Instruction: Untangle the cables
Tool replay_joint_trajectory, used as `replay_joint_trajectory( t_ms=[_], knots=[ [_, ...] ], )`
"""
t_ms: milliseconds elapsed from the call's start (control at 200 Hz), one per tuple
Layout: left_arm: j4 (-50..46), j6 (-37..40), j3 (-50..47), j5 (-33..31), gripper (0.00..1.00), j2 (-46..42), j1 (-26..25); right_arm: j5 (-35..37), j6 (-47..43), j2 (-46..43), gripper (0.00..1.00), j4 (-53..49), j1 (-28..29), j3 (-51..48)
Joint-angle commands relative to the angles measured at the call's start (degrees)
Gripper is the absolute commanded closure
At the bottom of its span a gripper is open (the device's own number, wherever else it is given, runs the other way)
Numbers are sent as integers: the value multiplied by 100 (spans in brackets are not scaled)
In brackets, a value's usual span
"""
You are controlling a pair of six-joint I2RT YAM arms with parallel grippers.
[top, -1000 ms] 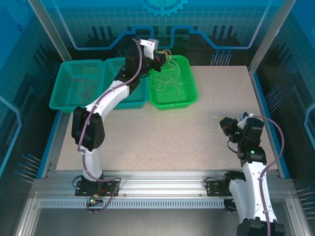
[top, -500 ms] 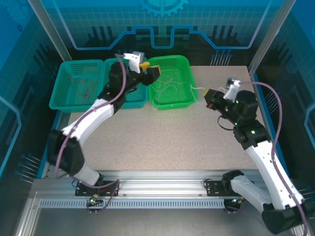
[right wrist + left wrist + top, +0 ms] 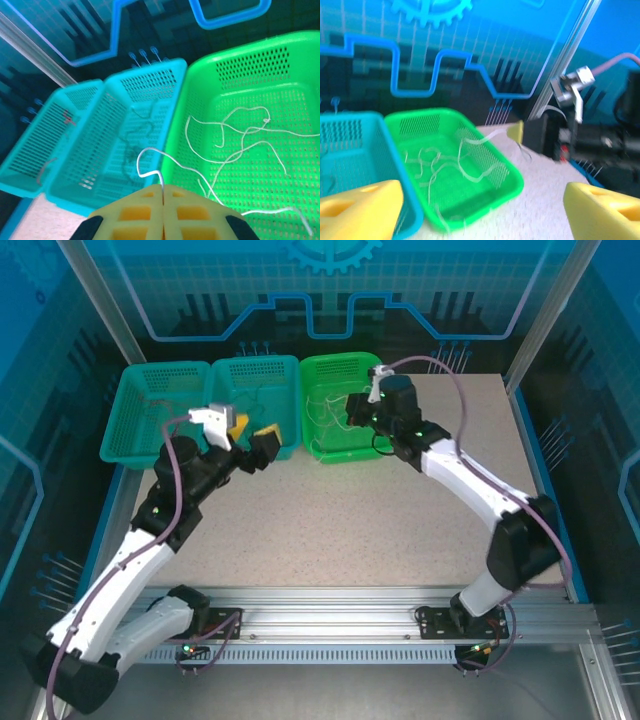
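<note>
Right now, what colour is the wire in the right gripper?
The wire in the right gripper is whitish, clearest in the right wrist view.

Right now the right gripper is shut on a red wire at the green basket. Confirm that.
Wrong colour: the right gripper is shut on a pale wire, not a red one, at the green basket. The right wrist view shows it.

Left gripper (image 3: 252,430) gapes, yellow fingers (image 3: 360,207) wide apart; right gripper (image 3: 162,192) has its pads pressed together (pale wire (image 3: 138,162) pinched between them), arm stretched forward.
</note>
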Motion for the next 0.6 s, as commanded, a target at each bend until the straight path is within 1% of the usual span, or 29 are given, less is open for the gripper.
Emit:
replay_joint_trajectory(
  t_ms=[0, 20, 45, 60, 115, 150, 230, 310, 380, 475, 560, 595],
  knots=[
    [-1169, 71, -338, -389, 11, -330, 14, 101, -404, 684, 76, -171, 47, 691],
    [-1244, 69, -405, -459, 9, -388, 12, 38, -467, 812, 65, -185, 51, 781],
    [-1320, 62, -489, -542, 8, -468, 10, -30, -542, 956, 46, -203, 48, 888],
    [-1354, 57, -536, -586, 7, -517, 10, -62, -587, 1033, 38, -235, 50, 955],
    [-1432, 81, -708, -765, 4, -674, 10, -96, -631, 1263, 19, -509, 30, 1274],
    [-1444, 98, -809, -869, 3, -765, 10, -151, -639, 1325, 13, -650, 14, 1420],
    [-1443, 144, -982, -1122, 1, -905, 10, -175, -644, 1194, 8, -659, -37, 1371],
    [-1430, 138, -1113, -1453, 1, -920, 12, -87, -775, 912, 8, -711, -74, 1166],
    [-1334, 51, -1283, -1889, 1, -922, 16, 20, -920, 567, 8, -809, -135, 917],
    [-1083, -27, -1557, -2393, 1, -944, 20, -33, -976, 98, 6, -847, -316, 510],
    [-901, -74, -1676, -2660, 1, -888, 38, -2, -818, 128, 4, -1457, -599, 662],
    [-839, -102, -1689, -2686, 1, -853, 37, -105, -748, 342, 8, -1791, -740, 868]
  ],
)
